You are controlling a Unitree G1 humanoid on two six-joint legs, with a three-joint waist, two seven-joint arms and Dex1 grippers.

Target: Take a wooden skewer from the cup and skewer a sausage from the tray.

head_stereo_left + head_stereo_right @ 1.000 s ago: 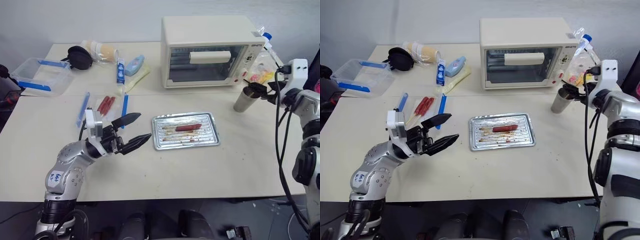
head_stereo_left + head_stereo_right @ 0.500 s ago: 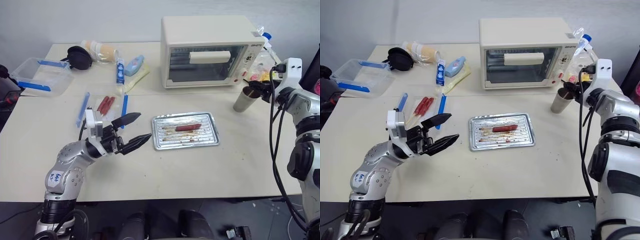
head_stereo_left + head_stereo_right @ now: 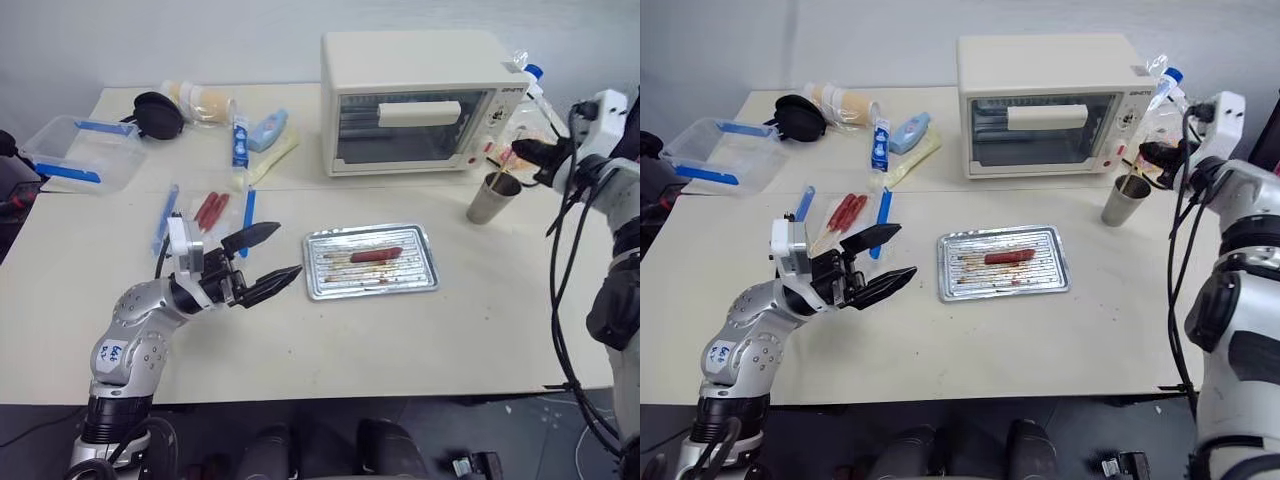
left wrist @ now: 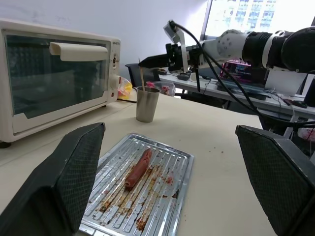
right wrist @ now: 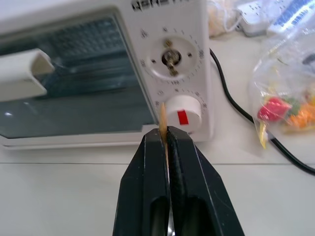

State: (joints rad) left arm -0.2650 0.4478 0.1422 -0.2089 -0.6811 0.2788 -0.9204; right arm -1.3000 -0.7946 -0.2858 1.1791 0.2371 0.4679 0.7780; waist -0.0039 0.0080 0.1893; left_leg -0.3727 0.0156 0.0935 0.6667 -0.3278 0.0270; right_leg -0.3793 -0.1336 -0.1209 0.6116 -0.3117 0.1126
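My right gripper [image 5: 163,132] is shut on a thin wooden skewer [image 5: 162,115], pinched upright between the black fingers. It holds the stick just above the grey metal cup [image 3: 492,198] at the table's right, and the skewer's [image 4: 141,73] lower end reaches into the cup's [image 4: 146,104] mouth. The silver tray [image 3: 320,275] lies mid-table, and one reddish-brown sausage [image 3: 376,255] lies on its ridged, grease-stained bottom. My left gripper [image 3: 290,250] hovers open just left of the tray, pointing at it, with nothing between its fingers.
A cream toaster oven [image 3: 420,100] stands behind the tray, close to the cup. At the left sit a clear plastic box [image 3: 80,150] with blue clips and an open one holding red sausages on sticks [image 3: 212,208]. Bottles and a plastic bag [image 3: 530,130] line the back.
My right gripper has shut on the skewer and risen above the cup, drawing the stick upward. The left arm has kept still.
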